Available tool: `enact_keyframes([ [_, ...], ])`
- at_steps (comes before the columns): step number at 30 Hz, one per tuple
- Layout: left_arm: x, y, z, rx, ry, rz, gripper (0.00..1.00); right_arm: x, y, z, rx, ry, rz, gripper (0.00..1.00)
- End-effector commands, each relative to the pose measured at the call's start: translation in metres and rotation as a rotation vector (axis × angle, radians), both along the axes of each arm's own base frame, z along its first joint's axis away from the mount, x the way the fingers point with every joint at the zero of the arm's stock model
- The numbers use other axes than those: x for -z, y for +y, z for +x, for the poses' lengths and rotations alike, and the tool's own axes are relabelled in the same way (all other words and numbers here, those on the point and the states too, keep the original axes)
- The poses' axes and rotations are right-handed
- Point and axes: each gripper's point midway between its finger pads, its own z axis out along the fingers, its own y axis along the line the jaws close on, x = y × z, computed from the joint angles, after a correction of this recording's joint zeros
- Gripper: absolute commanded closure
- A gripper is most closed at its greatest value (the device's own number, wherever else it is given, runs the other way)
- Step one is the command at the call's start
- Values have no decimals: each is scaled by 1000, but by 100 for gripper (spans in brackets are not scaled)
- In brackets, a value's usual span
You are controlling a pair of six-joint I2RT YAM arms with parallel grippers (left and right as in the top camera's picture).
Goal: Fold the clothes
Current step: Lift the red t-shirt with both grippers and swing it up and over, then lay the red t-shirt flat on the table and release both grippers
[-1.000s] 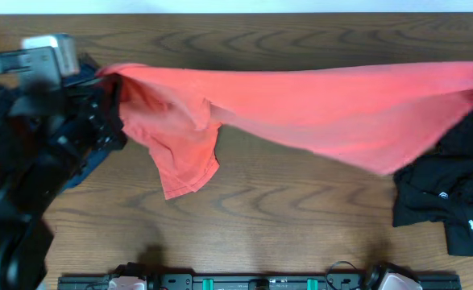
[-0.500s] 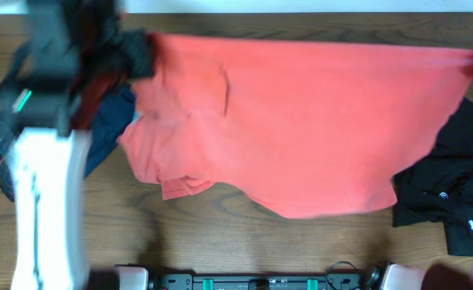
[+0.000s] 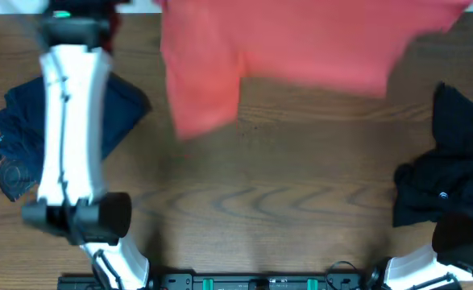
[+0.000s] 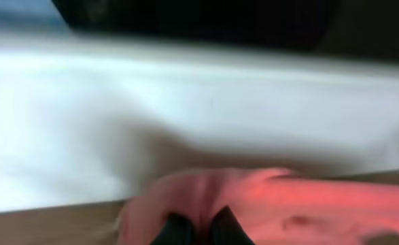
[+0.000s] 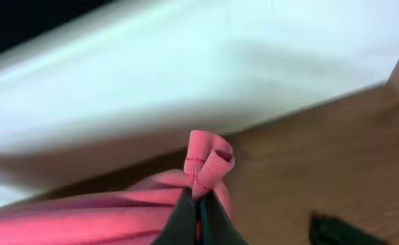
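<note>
The coral-red T-shirt (image 3: 300, 48) is stretched wide across the far edge of the desk (image 3: 300, 185). One shorter part of it hangs nearer on its left side, above the bare wood. The left pincer (image 4: 198, 231) is clenched on a bunched bit of the coral cloth, though its wrist view is badly blurred and only the two dark fingertips show. The right pincer (image 5: 199, 214) is closed tight, its fingers pressed together on a small folded loop of the shirt's edge. The white left arm (image 3: 67, 121) reaches from the near edge toward the far left corner, passing over a dark navy garment (image 3: 127, 105) lying crumpled on the left. A black garment (image 3: 454, 153) sits heaped at the right edge, well apart from the shirt.
</note>
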Motion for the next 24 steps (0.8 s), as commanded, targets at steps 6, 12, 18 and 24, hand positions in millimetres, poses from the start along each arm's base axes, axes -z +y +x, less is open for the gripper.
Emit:
enact_keyframes([
  [6, 75, 42, -94, -83, 501, -5, 94, 67, -29, -65, 145, 382, -62, 99],
  [12, 202, 29, -149, -52, 1081, 6, 94, 172, -46, -107, 232, 789, -62, 99],
  [18, 309, 20, -198, 0, 1488, 33, 94, 252, -41, -135, 219, 995, -31, 99],
  [24, 375, 18, -251, 12, 1712, 32, 94, 309, -33, -168, 218, 1145, -17, 99],
])
